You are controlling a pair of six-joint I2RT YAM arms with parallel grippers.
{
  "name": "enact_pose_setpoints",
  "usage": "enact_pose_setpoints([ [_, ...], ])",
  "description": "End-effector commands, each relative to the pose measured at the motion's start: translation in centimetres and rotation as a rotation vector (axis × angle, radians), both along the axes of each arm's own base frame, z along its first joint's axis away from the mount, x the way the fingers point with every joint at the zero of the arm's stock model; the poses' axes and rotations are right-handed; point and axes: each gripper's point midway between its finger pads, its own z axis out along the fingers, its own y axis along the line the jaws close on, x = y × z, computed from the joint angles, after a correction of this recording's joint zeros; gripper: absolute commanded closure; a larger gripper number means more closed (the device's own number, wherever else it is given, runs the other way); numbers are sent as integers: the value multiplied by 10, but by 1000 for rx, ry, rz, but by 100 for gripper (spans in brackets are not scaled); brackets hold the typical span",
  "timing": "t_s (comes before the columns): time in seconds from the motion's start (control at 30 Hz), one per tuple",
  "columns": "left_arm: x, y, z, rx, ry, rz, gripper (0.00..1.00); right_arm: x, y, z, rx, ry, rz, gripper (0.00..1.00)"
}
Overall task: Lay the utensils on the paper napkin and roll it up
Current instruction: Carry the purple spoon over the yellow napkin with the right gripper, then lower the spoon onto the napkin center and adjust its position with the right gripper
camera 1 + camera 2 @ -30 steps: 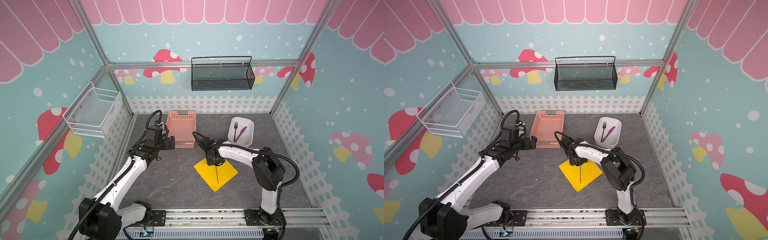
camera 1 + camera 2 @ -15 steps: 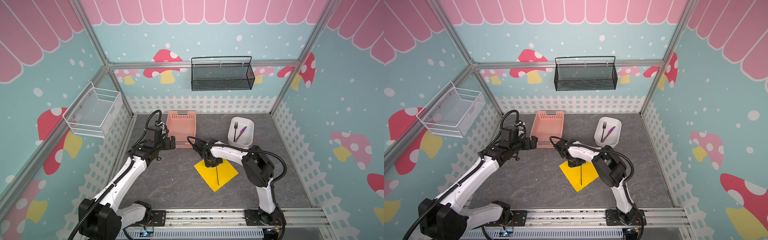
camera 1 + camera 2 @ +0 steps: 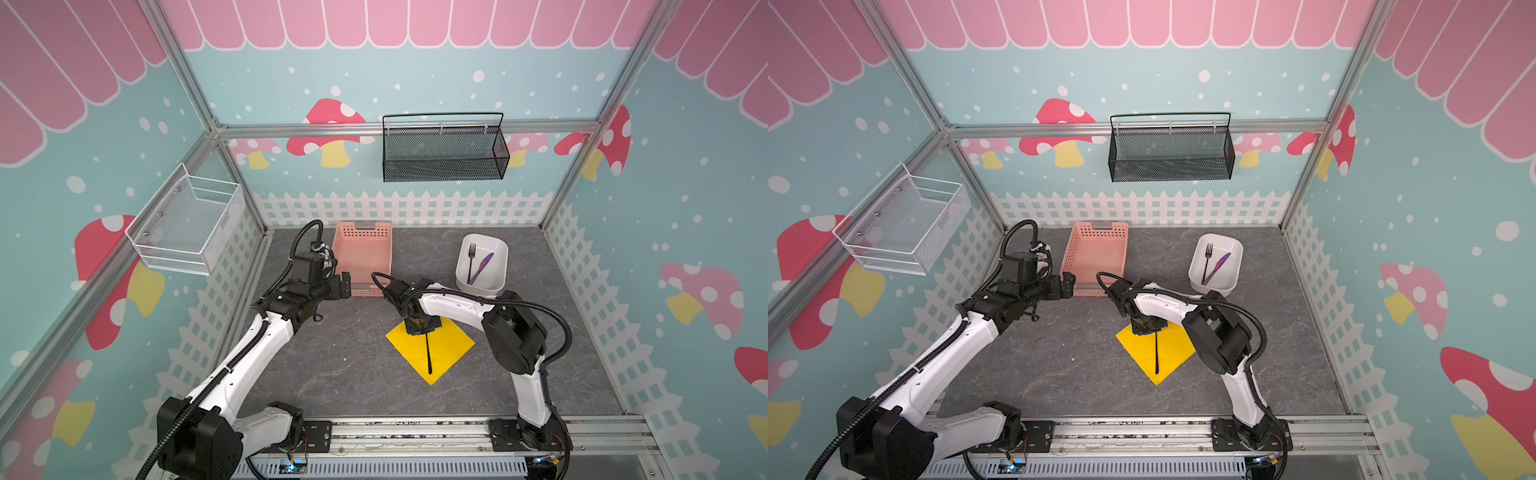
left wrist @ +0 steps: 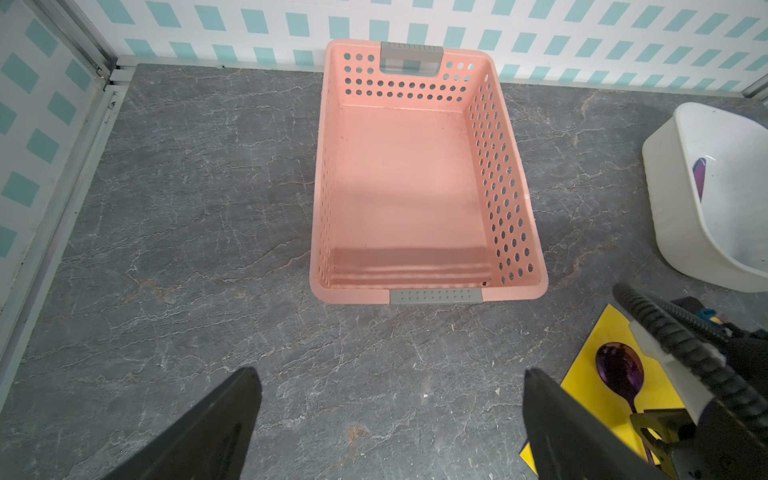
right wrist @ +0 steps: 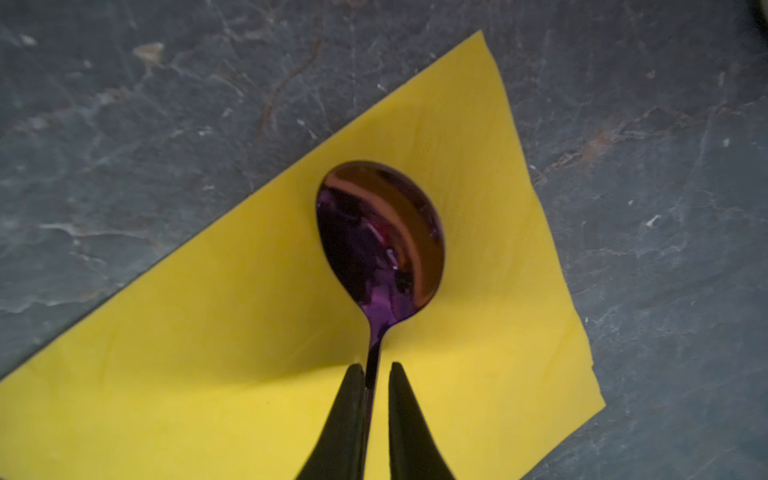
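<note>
The yellow paper napkin (image 3: 449, 347) (image 3: 1173, 353) lies as a diamond on the grey floor. A purple spoon (image 5: 380, 241) rests on it, bowl near the far corner, handle (image 3: 428, 353) pointing to the front. My right gripper (image 5: 376, 368) (image 3: 419, 328) straddles the spoon's neck, jaws slightly open: one finger touches the handle, and yellow shows between the handle and the other. The fork (image 3: 471, 259) and the violet-bladed knife (image 3: 482, 266) lie in a white tub (image 3: 500, 255) at the back right. My left gripper (image 4: 390, 374) (image 3: 345, 286) hovers open and empty before the pink basket.
An empty pink perforated basket (image 3: 363, 257) (image 4: 494, 166) stands at the back centre, left of the white tub (image 3: 1235, 257). A black mesh basket (image 3: 442, 153) and a white wire basket (image 3: 189, 226) hang on the walls. Rails run along the front edge.
My right gripper has shifted a little to the left and front over the napkin with the spoon, and its jaws have eased apart. The left arm has not moved.
</note>
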Motion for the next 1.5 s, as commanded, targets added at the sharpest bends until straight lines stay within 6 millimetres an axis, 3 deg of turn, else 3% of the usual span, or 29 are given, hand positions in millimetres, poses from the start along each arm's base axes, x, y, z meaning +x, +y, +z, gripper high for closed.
enact_pose_setpoints([
  [0.0, -1, -1, 8, -9, -21, -1, 0, 4, 14, 13, 72, -11, 14, 79],
  [0.3, -2, 2, 9, 5, -25, 4, 0, 7, 34, 32, 350, 42, 59, 77],
  [0.57, -3, 4, 10, 14, -30, 8, 0, 12, 22, 38, 478, 57, 61, 77],
  [0.87, -3, 6, 8, 29, -28, 17, 0, 13, 1, 21, 378, 84, 17, 78],
  [0.9, -2, 6, 9, 30, -29, 16, 0, 12, 0, 13, 358, 104, 13, 78],
  [1.47, -1, 6, 6, 36, -22, 14, 0, -2, -2, -22, 337, 201, 3, 79],
])
